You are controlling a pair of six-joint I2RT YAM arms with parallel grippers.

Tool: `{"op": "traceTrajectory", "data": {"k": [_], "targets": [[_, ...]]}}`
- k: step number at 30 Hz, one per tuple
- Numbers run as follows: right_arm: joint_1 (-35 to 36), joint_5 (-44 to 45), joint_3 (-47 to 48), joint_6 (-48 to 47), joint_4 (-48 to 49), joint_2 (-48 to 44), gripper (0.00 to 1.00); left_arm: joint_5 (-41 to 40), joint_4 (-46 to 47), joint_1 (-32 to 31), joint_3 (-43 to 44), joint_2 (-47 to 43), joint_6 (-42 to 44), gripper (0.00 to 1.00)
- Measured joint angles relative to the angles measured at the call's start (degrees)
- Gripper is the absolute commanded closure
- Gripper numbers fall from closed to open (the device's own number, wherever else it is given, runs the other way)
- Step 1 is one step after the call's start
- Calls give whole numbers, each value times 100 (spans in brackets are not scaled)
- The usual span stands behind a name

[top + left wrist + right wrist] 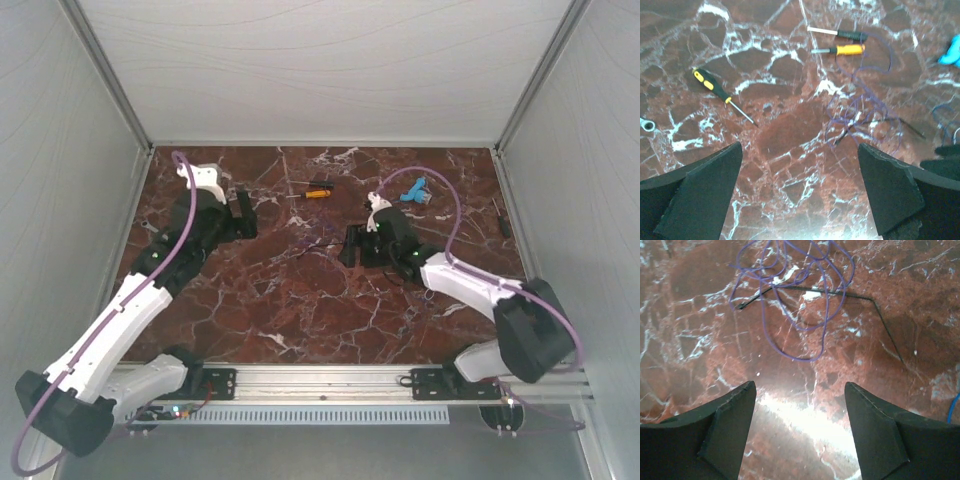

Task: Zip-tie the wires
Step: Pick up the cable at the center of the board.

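Red-brown marbled tabletop [300, 310], seen from my remote station; left gripper [799, 152], fingers spread wide and empty, stands left of the orange-handled screwdriver [318, 192]; right gripper [800, 387], fingers apart with nothing between, sits nearside-right of it; thin blue-purple looped wires [795, 295] lie loose just nearside of that screwdriver; a thin black zip tie [850, 296] crosses their loops, unfastened. I judge this the approach-to-grasp step; next I must pinch the tie's end precisely.
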Motion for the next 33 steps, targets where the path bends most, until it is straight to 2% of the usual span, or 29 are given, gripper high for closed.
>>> {"op": "traceTrajectory", "data": {"k": [5, 14, 27, 33], "targets": [[17, 79, 326, -39, 332, 909, 39, 321, 44, 122, -455, 9, 210, 4], [48, 195, 452, -37, 813, 1731, 53, 417, 81, 140, -546, 28, 407, 5], [166, 227, 457, -11, 1176, 2262, 100, 450, 120, 153, -546, 28, 501, 5], [166, 345, 457, -87, 1182, 2267, 100, 459, 122, 153, -546, 28, 514, 6]]}}
